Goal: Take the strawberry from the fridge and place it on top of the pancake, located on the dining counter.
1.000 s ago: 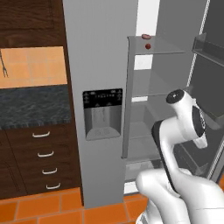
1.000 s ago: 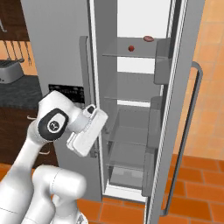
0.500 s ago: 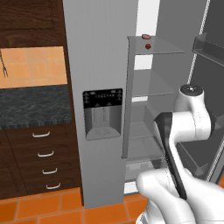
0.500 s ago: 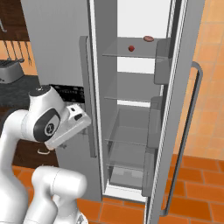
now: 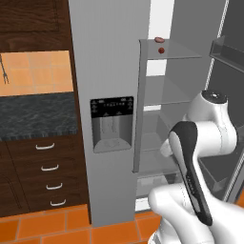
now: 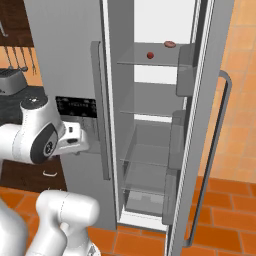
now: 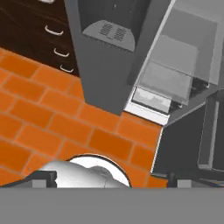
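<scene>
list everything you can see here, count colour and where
tiny dark-red round strawberry: 1, dark red, top glass shelf of the open fridge compartment
paler pink oblong item: 1, pink, same shelf, behind the strawberry
tall grey side-by-side fridge: 1, grey, right door swung open, left door shut
black dispenser panel: 1, black, on the shut left door
long vertical door handles: 2, grey, one on each door
dark wood drawers with pale handles: 1 stack, left of the fridge
dark speckled wall counter: 1, above the drawers
grey toaster: 1, on that counter
orange tiled floor: below
white robot arm: 1, raised in front of the open compartment; jaws open, empty
</scene>
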Motion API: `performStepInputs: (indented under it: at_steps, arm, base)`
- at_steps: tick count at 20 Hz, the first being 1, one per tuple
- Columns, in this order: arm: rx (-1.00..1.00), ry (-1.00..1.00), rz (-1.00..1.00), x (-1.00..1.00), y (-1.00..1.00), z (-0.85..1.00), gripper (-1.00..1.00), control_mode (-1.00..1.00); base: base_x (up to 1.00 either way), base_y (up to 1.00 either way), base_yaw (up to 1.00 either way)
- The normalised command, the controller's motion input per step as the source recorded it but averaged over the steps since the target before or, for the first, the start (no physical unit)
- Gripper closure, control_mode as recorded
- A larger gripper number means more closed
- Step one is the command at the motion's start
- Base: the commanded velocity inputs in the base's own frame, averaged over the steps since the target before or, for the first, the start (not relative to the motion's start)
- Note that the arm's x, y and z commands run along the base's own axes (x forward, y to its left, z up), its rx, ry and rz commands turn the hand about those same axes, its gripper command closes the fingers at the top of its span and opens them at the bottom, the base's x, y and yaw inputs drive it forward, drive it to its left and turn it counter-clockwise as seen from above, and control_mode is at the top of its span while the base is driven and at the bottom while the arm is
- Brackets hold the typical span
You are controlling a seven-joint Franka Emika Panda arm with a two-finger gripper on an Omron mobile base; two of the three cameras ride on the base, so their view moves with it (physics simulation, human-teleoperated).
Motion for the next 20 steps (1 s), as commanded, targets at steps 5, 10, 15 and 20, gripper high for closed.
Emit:
performStepInputs:
  at_steps: [5,10,15,20]
  arm:
    - [0.04,0.05,-0.49,-0.32,-0.11,0.1,-1.0,-1.0]
    - [0.06,0.0,-0.4,-0.06,-0.35,-0.03,-1.0,-1.0]
    - [0.17,0.0,0.0,-0.01,-0.21,-0.18,-1.0,-1.0]
    - [0.02,0.0,0.04,-0.12,0.01,-0.03,-1.0,-1.0]
  base:
    - [0.0,0.0,0.0]
    - [0.0,0.0,0.0]
    - [0.0,0.0,0.0]
    - [0.0,0.0,0.0]
